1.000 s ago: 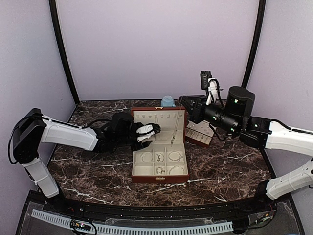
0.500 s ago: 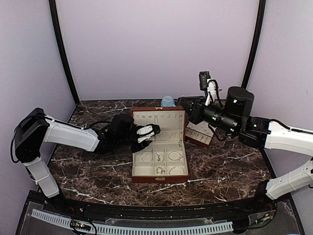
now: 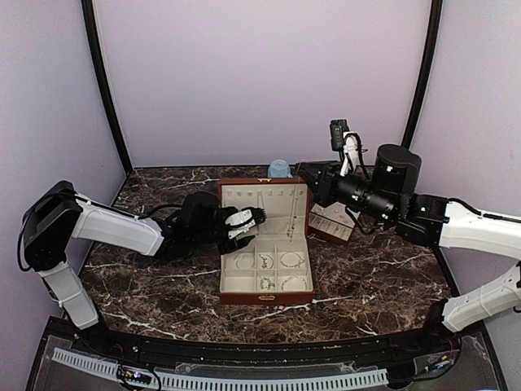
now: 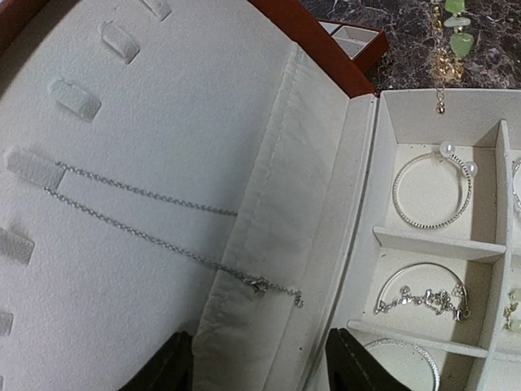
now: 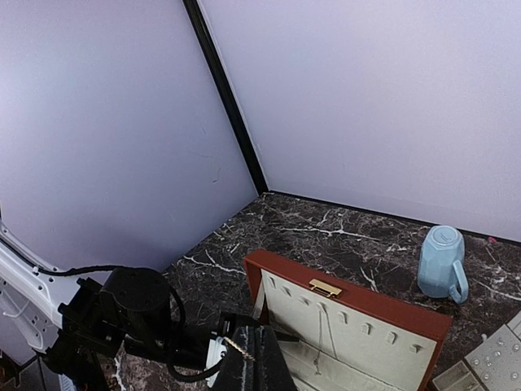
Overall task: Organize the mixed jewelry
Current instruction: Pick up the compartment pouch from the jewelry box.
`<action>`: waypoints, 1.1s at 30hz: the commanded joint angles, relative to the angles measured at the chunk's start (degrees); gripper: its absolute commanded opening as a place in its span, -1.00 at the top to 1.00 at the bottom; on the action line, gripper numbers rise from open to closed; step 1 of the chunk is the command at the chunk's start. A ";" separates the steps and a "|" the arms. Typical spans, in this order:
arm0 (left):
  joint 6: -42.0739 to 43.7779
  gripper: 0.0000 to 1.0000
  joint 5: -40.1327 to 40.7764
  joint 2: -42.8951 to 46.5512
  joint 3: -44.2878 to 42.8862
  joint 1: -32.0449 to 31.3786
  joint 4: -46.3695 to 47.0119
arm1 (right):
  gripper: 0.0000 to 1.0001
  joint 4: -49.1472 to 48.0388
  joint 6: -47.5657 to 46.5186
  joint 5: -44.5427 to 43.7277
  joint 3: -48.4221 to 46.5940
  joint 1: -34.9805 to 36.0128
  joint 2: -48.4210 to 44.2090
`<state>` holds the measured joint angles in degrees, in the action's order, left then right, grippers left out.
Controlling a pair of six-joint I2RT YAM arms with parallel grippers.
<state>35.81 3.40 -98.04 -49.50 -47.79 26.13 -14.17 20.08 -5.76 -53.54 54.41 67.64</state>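
The reddish-brown box (image 3: pixel 264 297) stands open, its cream lid (image 3: pixel 264 199) upright. My left gripper (image 3: pixel 256 220) is open at the lid's lower left; between its black fingers (image 4: pixel 167 371) lies only the lid's cloth pocket. A thin silver chain (image 4: pixel 146 220) hangs from a lid hook, and its clasp (image 4: pixel 259 284) rests on the pocket. A pearl bangle (image 4: pixel 431 191) and a charm bracelet (image 4: pixel 423 297) lie in compartments. My right gripper (image 3: pixel 305 169) is above the lid's right end, shut on a gold necklace (image 5: pixel 240 349) that dangles into the box with green beads (image 4: pixel 457 32).
A blue mug (image 3: pixel 279 169) stands behind the box. A small slotted tray (image 3: pixel 331 221) leans on the marble to the right of the box, under my right arm. Purple walls close in the back and both sides.
The left gripper's fingers narrowed and then spread again, and its arm stayed nearly still. The right gripper stayed nearly still with the gold necklace.
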 commanded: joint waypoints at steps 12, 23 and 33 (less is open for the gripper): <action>3.82 -0.19 1.37 -1.88 -1.80 0.22 1.57 | 1.00 -3.22 0.69 0.66 0.17 -0.27 0.40; 1.89 -0.02 1.61 -2.45 0.19 0.22 0.70 | 1.00 -3.75 1.17 0.84 0.45 -0.26 0.05; 1.06 0.01 2.07 -4.54 1.28 0.24 0.66 | 1.00 -3.93 1.51 1.13 0.55 -0.26 -0.13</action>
<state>38.24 4.05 -101.10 -49.82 -47.90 28.23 -15.00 21.04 -5.32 -53.54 54.41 68.07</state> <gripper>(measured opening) 0.498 0.006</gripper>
